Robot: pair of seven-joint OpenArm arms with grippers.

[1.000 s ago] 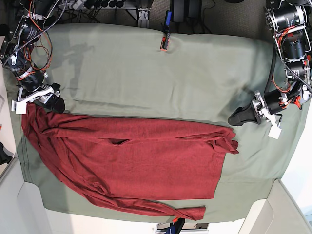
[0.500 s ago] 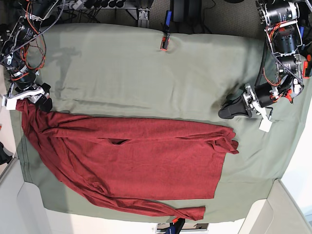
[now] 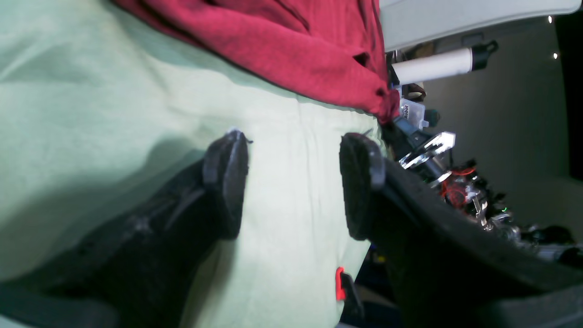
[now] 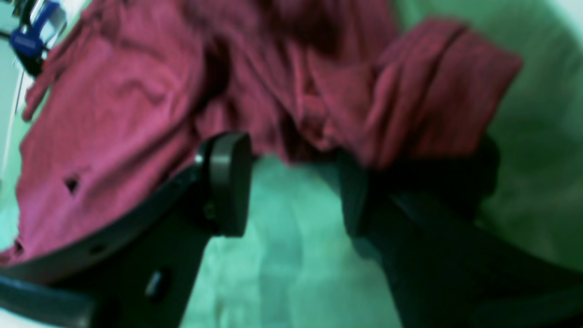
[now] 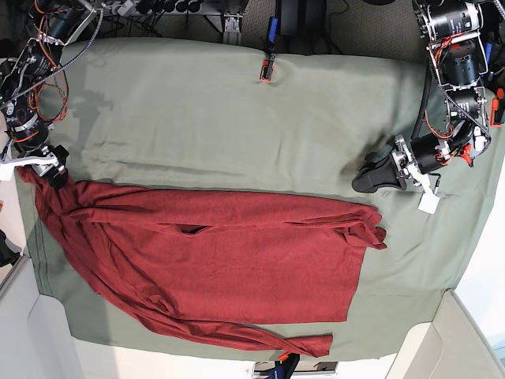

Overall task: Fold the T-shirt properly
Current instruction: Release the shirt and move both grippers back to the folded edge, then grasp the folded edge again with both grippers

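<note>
Both grippers sit spread: left gripper (image 5: 364,181) empty over sage-green table cloth (image 5: 237,118), right gripper (image 5: 49,171) straddling the dark red heathered knit T-shirt (image 5: 221,260) edge.

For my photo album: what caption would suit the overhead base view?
Two robot arms flank a dark red T-shirt spread on the green table cloth, fingers open, not yet folding.
</note>
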